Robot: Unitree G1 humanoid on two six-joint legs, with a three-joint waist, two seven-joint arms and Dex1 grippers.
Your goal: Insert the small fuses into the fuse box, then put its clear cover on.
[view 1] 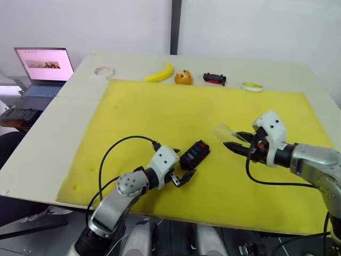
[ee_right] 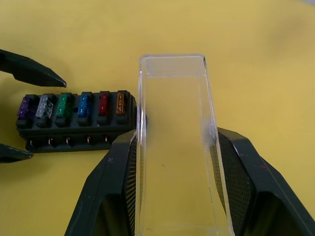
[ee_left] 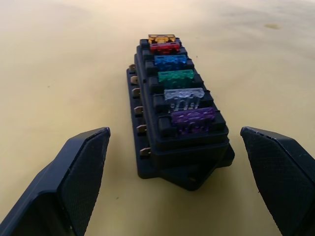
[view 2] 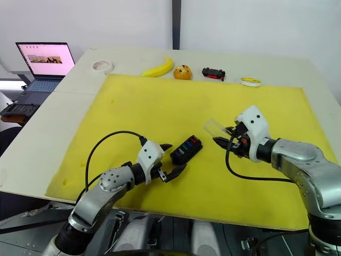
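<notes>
The fuse-loading step looks finished, and the cover step is in hand. Taking the fuse box [view 1: 194,154] on the yellow foam mat [view 1: 160,106] as landmark: nearest the robot, the left gripper [view 1: 182,176] sits just short of the box's near end, its two black fingers spread wide and holding nothing, one to each side of that end, not touching it. In the box, six small fuses [ee_left: 179,78] stand seated in a single row: purple, grey, green, blue, red, orange. To the box's right, apart from it, the right gripper [view 1: 236,142] is clamped on the clear cover [ee_right: 174,142], held lifted above the mat with its free end pointing toward the box. My judgement: the next move calls for carrying the cover over the box, turning it parallel to the fuse row, and pressing it down squarely, perhaps with the left gripper steadying the box. Far beyond the box, off the mat, lie a banana [view 1: 159,73], a small toy car [view 1: 214,78] and a roll of tape [view 1: 104,70].
</notes>
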